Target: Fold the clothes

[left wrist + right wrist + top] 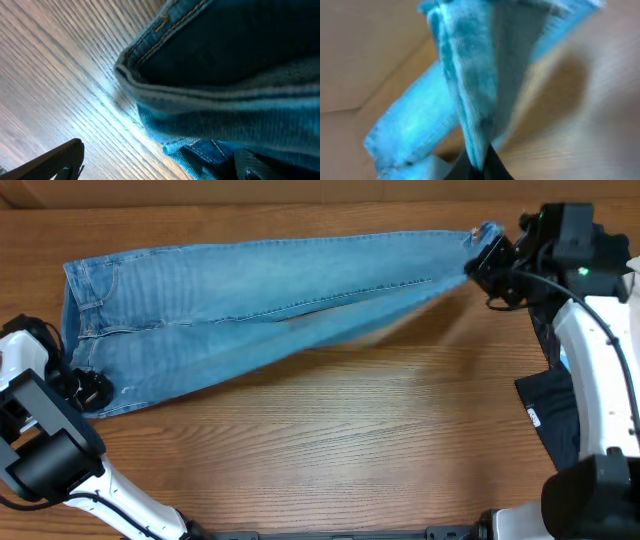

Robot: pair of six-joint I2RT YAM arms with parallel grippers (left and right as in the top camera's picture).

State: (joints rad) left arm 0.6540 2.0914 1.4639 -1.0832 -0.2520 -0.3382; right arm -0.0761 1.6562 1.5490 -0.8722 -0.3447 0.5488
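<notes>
First fold: the right end effector (480, 262) grips the jeans (270, 290) by one leg's hem; the left end effector (90, 391) is open at the waistband (84, 298). Next, the left one should close there.

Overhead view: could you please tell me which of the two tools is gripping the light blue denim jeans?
The right tool: it pinches one leg hem of the light blue denim jeans. The left tool stands open beside the waistband.

Bright light; jeans (470, 75) blurred in right-wrist view.
</notes>
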